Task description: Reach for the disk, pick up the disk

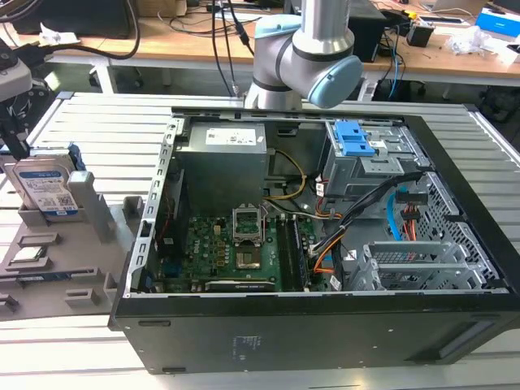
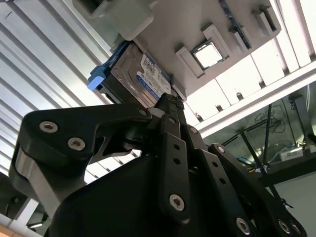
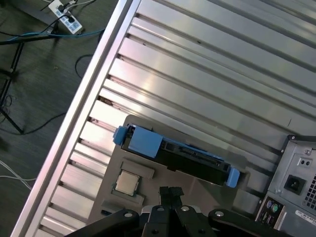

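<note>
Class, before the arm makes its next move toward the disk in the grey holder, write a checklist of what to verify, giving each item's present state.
1. Disk found: ok; the disk stands on edge in the grey holder.
2. Gripper near the disk: ok; the gripper hangs close above it.
3. Jaws open for a grasp: not ok; they stand shut.
4. Disk held: not ok; nothing is gripped.
5. Gripper centred over the disk: cannot tell.
</note>
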Action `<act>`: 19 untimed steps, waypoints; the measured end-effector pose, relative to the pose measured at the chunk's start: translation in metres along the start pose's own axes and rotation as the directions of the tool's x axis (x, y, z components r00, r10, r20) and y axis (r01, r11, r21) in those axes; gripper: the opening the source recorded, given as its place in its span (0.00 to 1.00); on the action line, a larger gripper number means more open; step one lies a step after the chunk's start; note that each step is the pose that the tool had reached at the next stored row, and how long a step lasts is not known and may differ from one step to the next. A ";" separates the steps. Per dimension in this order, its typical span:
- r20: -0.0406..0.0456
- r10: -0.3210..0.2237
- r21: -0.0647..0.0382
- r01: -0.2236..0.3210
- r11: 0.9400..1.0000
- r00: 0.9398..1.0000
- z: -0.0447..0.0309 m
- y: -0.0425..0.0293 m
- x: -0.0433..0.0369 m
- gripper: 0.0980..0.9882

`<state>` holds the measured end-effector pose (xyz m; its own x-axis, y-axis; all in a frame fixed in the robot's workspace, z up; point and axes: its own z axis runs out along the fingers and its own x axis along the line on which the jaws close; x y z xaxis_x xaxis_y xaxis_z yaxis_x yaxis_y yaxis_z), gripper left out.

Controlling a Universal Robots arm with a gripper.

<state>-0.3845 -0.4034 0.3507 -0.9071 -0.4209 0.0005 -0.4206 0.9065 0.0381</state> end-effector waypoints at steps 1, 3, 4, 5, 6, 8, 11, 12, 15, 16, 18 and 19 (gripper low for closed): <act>0.000 -0.007 0.000 0.007 1.000 1.000 0.0000 0.0000 0.0000 0.01; -0.001 -0.022 0.000 0.022 1.000 1.000 0.0000 0.0000 0.0000 0.01; -0.001 -0.035 0.000 0.035 0.999 0.999 0.0000 0.0000 0.0000 0.01; -0.002 -0.047 0.000 0.047 0.999 0.999 0.0000 0.0000 0.0000 0.01; -0.002 -0.057 0.000 0.057 0.998 0.998 0.0000 0.0000 0.0000 0.01; -0.003 -0.070 0.000 0.070 0.998 0.998 0.0000 0.0000 0.0000 0.01; -0.004 -0.097 0.000 0.097 0.995 0.995 0.0000 0.0000 0.0000 0.01; -0.004 -0.104 0.000 0.104 0.995 0.995 0.0000 0.0000 0.0000 0.01; -0.005 -0.130 0.000 0.130 0.992 0.992 0.0000 0.0000 0.0000 0.01; -0.005 -0.137 0.000 0.137 0.991 0.990 0.0000 0.0000 0.0000 0.01; -0.006 -0.160 0.000 0.160 0.987 0.987 0.0000 0.0000 0.0000 0.01; -0.006 -0.167 0.000 0.167 0.986 0.986 0.0000 0.0000 0.0000 0.01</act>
<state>-0.3845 -0.4034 0.3507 -0.8240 -0.5666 0.0005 -0.5662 0.8234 0.0381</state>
